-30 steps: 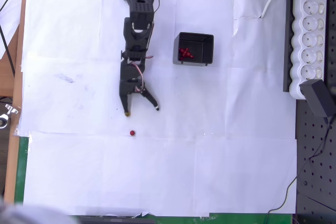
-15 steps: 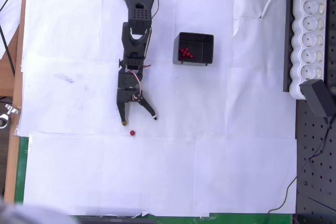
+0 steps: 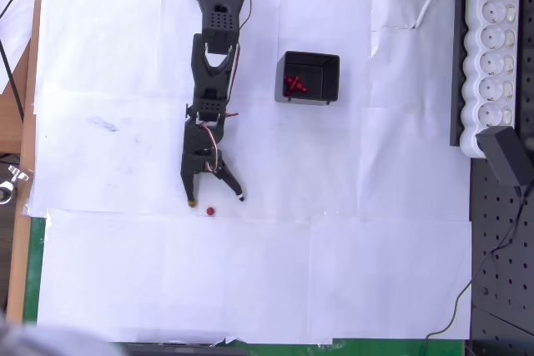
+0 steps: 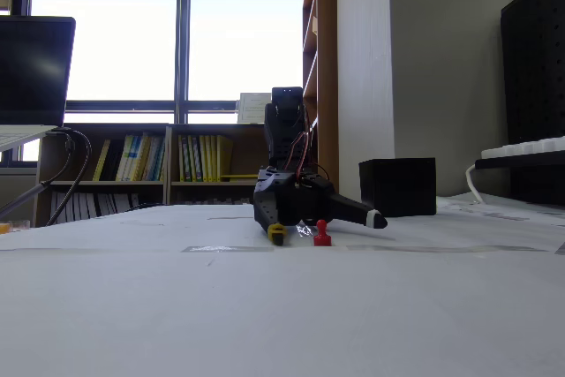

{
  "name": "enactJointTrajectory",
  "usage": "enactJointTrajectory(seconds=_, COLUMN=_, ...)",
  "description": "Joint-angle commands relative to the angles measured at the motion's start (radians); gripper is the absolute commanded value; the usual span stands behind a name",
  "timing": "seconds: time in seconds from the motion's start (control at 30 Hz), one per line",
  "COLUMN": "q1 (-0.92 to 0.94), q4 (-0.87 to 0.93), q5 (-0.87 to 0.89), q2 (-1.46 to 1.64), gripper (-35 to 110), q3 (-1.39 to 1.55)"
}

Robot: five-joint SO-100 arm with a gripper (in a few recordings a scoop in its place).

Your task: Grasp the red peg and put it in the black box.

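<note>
Reaching low over the tabletop [image 3: 334, 273], my end effector [image 3: 214, 201] is spread wide and empty, just above the red peg [image 3: 210, 211] at lower centre. Grasping and carrying it to the black box [image 3: 309, 77], upper centre, remain.

Bare paper [image 3: 250, 273] around red peg [image 3: 210, 211]

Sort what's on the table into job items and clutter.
Job items: red peg standing loose on the paper; black box with red pegs already inside; pincer, open, just short of the peg.

Clutter: white power strip; black adapter; laptop.
</note>
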Motion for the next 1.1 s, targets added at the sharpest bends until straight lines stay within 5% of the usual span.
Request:
enactJointTrajectory(seconds=0.0, q1=0.015, q4=-0.002, q5=-0.008, q2=0.028, gripper=47, q3=0.127)
enactJointTrajectory(seconds=1.07, q1=-0.063, q4=-0.141, q5=-0.017, q2=0.129, gripper=47, q3=0.153)
